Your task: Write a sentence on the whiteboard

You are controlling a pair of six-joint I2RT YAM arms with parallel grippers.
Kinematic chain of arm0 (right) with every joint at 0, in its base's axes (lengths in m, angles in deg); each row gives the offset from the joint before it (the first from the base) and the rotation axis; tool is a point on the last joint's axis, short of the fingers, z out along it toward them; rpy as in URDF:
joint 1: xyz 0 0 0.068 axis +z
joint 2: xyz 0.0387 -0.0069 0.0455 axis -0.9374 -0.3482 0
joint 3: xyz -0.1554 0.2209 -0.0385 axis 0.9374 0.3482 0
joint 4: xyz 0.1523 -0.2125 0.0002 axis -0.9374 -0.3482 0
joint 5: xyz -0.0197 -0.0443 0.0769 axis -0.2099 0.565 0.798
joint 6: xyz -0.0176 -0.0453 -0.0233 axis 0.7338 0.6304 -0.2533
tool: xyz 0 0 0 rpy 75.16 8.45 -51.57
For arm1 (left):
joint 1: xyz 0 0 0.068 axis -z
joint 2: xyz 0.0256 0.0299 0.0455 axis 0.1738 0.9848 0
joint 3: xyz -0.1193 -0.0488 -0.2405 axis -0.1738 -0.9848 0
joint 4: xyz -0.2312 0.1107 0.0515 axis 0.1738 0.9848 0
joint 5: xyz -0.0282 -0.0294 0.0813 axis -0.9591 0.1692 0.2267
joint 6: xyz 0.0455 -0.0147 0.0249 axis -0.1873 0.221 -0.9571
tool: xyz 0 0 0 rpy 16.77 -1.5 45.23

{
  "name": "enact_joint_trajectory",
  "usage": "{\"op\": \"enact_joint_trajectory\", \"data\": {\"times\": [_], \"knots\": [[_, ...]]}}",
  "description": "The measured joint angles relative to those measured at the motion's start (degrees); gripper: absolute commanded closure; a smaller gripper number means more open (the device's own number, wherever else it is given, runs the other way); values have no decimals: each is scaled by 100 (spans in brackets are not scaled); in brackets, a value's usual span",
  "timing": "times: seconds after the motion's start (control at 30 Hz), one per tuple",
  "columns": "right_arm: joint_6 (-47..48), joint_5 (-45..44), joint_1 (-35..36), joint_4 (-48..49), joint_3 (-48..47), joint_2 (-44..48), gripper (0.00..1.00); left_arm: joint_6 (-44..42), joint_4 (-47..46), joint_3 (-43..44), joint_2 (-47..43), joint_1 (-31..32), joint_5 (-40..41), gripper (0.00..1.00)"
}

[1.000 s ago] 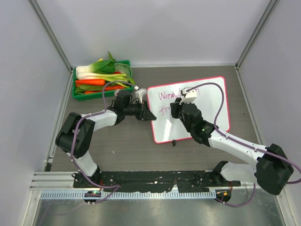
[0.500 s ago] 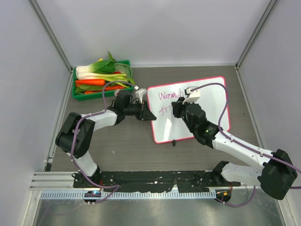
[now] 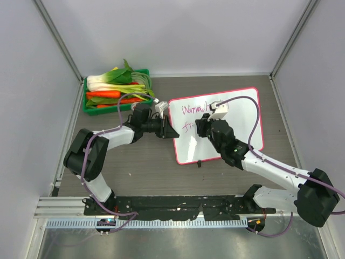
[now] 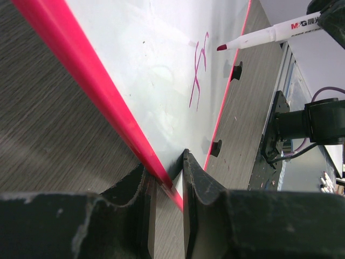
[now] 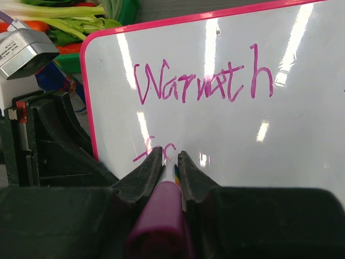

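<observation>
Wood-grain table (image 3: 140,172), grey-brown, runs from a black rail (image 3: 178,204) in front of the whiteboard (image 3: 242,127) to pale walls (image 3: 188,32) behind it. The board stands tilted back. The left gripper (image 3: 171,133) is clamped on its left pink edge; the right gripper (image 3: 200,127), in front of its left half, is closed on a marker (image 4: 264,36). Only the right wrist view makes the sentence (image 5: 202,83) legible: "Warmth" at the board's upper left, a few strokes below. Only the left wrist view shows the marker tip close to the board and two black feet (image 4: 235,70) on its near edge. Behind the board's left corner, a green crate (image 3: 86,108) holds vegetables (image 3: 116,86), crossed by the left arm's cable.
</observation>
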Motion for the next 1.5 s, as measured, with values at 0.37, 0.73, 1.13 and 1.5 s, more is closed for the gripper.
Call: {"op": "enact_joint_trajectory", "data": {"times": [0.37,0.73,1.13,1.5], "knots": [[-55,-33,0,55,101,-101,98,-2,4,2,0,7,17,100],[-105,-109,-20,142,160,-96,99,-2,4,2,0,9,24,100],[-79,-245,-221,129,160,-11,99,-2,7,2,0,11,26,100],[-59,-160,-238,142,55,-101,99,-2,7,2,0,11,24,100]]}}
